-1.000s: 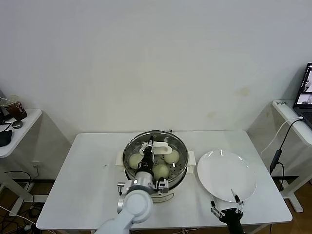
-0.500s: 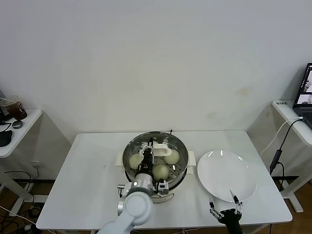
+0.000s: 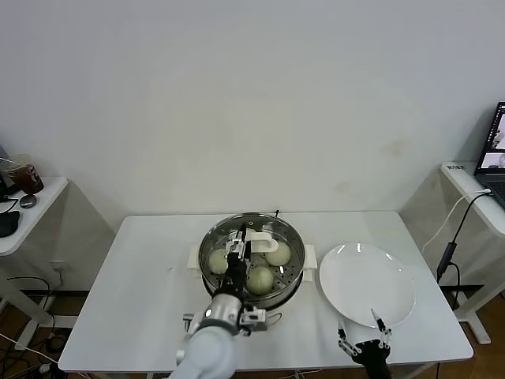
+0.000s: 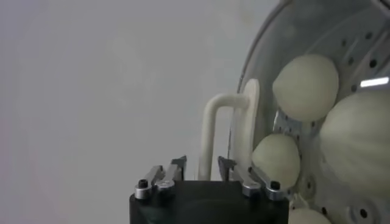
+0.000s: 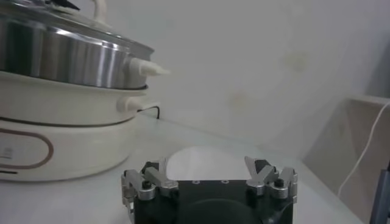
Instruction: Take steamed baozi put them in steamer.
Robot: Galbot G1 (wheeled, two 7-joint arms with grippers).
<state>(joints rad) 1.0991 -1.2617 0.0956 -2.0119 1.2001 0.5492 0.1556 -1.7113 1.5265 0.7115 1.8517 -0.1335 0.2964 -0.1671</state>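
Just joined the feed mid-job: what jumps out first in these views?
The shiny steamer sits mid-table with cream-white baozi inside under a glass lid, whose white handle stands between the open fingers of the left tool right above it. To its right lies a bare white plate, with the right tool open and parked at the table's near edge by it.

- White table (image 3: pixel 142 284): rectangular, centre of scene, against a plain white wall.
- White plate (image 3: pixel 367 283): flat, round, on the table's right half.
- Side desk (image 3: pixel 31 207): far left, bearing a dark cup (image 3: pixel 26 177).
- Laptop (image 3: pixel 494 154): far right, on a second desk, screen lit.
- Cable (image 3: pixel 455 237): hangs from the right desk.
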